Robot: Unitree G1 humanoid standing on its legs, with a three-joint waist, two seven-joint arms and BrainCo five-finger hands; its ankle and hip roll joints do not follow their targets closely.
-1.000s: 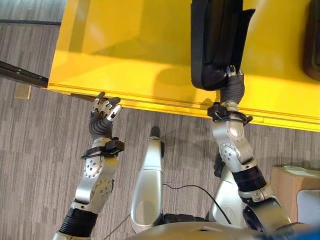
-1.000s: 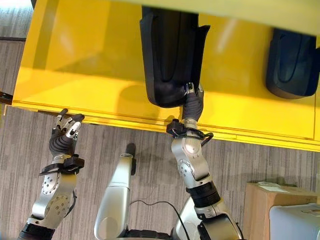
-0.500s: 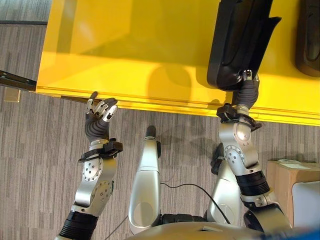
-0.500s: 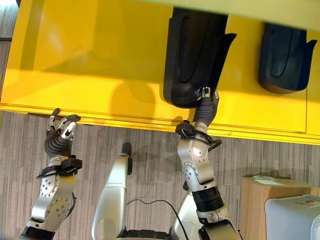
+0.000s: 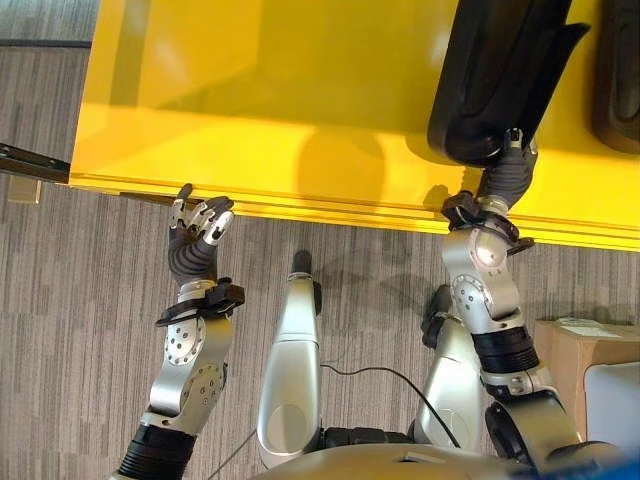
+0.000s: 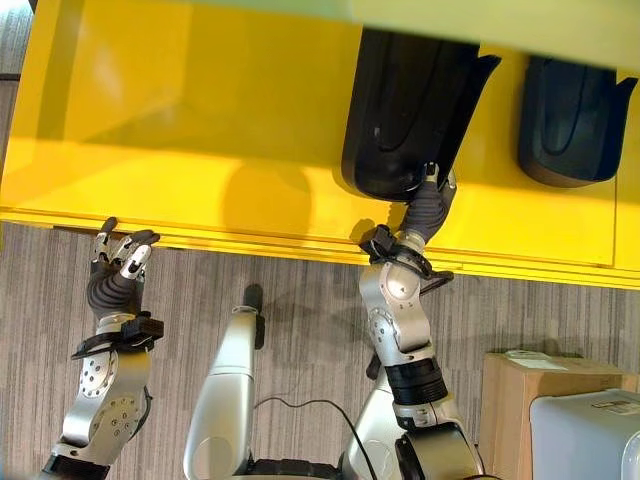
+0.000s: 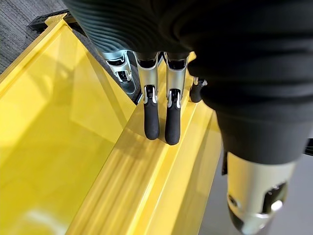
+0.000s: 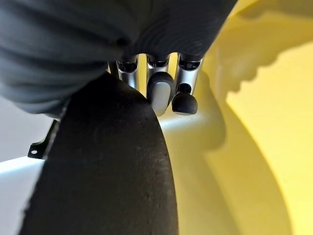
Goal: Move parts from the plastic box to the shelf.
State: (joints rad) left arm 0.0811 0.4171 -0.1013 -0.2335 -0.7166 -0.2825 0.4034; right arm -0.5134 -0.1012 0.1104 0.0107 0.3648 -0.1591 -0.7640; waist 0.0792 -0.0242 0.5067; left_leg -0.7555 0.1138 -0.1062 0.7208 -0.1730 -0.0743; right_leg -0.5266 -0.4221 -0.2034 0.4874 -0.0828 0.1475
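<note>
My right hand (image 6: 428, 207) is clamped on the near end of the black part (image 5: 503, 75), fingers curled round it. It's swung further right over the yellow shelf (image 5: 250, 90) than a second ago. My left hand (image 5: 197, 232) hasn't budged at the shelf edge, fingers loosely spread.

Left hand (image 5: 196, 232) raised, fingers (image 7: 157, 122) spread; right hand (image 6: 427, 205) reaches forward, fingers curled
</note>
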